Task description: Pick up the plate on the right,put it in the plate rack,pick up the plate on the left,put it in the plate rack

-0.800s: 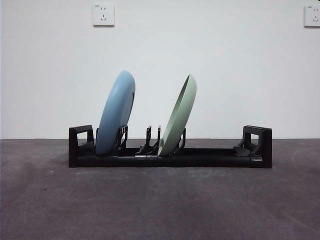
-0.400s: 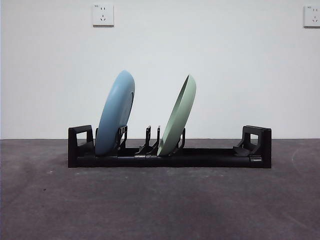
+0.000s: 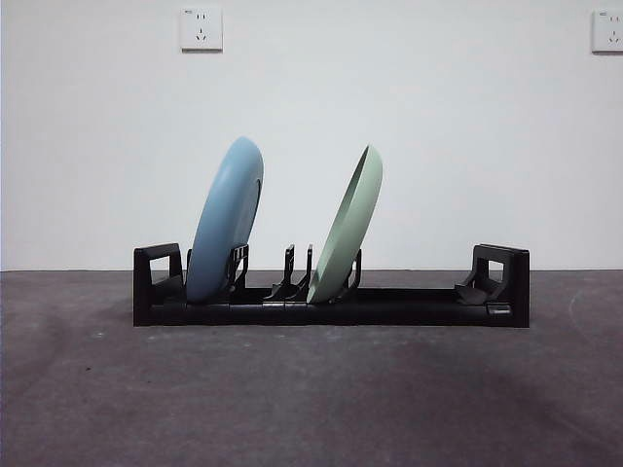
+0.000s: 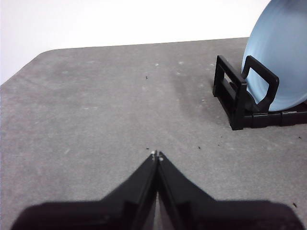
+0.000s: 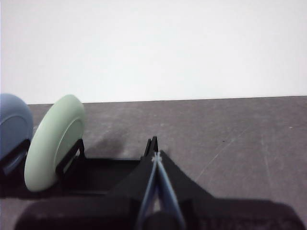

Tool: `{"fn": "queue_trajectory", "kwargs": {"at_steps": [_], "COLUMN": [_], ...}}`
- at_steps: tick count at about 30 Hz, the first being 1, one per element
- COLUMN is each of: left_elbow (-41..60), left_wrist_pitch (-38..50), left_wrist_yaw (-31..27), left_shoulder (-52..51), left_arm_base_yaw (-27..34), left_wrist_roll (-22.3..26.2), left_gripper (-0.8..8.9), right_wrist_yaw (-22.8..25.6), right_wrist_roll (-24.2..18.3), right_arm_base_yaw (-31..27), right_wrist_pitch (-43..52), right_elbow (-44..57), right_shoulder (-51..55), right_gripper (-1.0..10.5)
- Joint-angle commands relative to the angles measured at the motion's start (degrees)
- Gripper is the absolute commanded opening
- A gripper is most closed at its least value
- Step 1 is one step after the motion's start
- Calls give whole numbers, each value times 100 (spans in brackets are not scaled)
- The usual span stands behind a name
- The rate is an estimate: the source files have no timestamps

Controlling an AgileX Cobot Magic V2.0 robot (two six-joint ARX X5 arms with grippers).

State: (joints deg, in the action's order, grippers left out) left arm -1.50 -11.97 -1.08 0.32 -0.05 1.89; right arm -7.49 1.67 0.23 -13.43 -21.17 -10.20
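Front view is showing the blue plate [image 3: 226,219] and green plate [image 3: 347,226] leaning in the plate rack [image 3: 331,304]; left gripper [image 4: 157,155] and right gripper [image 5: 155,158] are sitting closed, empty, though either plate is possibly sitting loosely and sliding

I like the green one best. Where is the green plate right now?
The green plate stands tilted in the plate rack, near its middle in the front view, to the right of the blue plate.

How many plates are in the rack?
2: the blue plate stands near the plate rack's left end, the green plate near its middle. None looks hidden.
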Motion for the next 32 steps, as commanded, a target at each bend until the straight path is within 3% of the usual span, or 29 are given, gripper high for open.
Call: {"fn": "queue_trajectory", "kwargs": {"at_steps": [1,11,32], "left_elbow": [76,76,76], "left_wrist_pitch": [11,13,13], "left_wrist_yaw": [-15,-15,-15], "left_shoulder": [-13,-13,-13], "left_arm_base_yaw": [13,15,15], "left_wrist_roll": [-39,-39,-37], "left_gripper": [-3,-3,-3], "right_wrist_yaw": [4,2,37], "right_wrist_roll": [-26,151,160], "right_arm_base_yaw": [-17,-15,-7], "right_wrist_pitch": [160,264,308], "right_elbow": [634,1790,2065], "right_shoulder": [302,1014,1010], "right_gripper": [1,1,1]}}
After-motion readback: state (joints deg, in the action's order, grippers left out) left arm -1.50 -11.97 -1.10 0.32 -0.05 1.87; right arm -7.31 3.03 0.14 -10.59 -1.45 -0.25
